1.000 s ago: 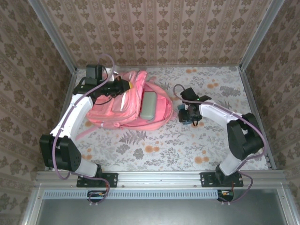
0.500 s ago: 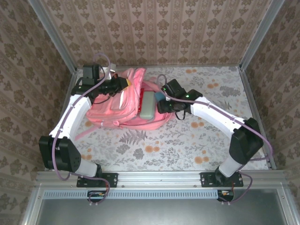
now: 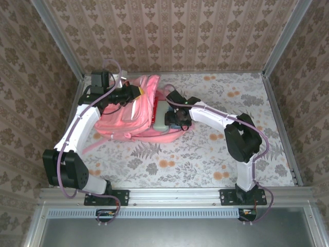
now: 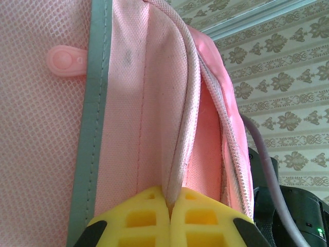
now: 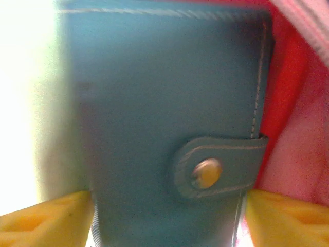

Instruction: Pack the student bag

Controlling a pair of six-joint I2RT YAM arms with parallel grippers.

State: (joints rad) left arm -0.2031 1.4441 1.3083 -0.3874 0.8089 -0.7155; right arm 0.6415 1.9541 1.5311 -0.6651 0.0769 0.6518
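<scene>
The student bag (image 3: 128,121) lies flat on the counter (image 3: 205,154), toward its far left, with its main opening running roughly far-to-near along the bag's right half. The left fingers (image 4: 139,218) are pressed together on the bag's fabric edge by the zipper, holding that opening's lip at the far end of the bag. The right fingers (image 5: 46,218) sit at the bag's right side, over the opening, spread wide on either side of a blue snap wallet (image 5: 164,103); whether they pinch it or merely flank it I cannot tell. The wallet's long axis points away from those fingers, straight into the bag, with the bag's red lining (image 5: 295,77) beside it. A grey case (image 3: 162,114) already lies lengthwise in the opening, just left of the wallet. The right arm is the nearer one to the gap, so the coming move likely turns on leaving the wallet beside that case
</scene>
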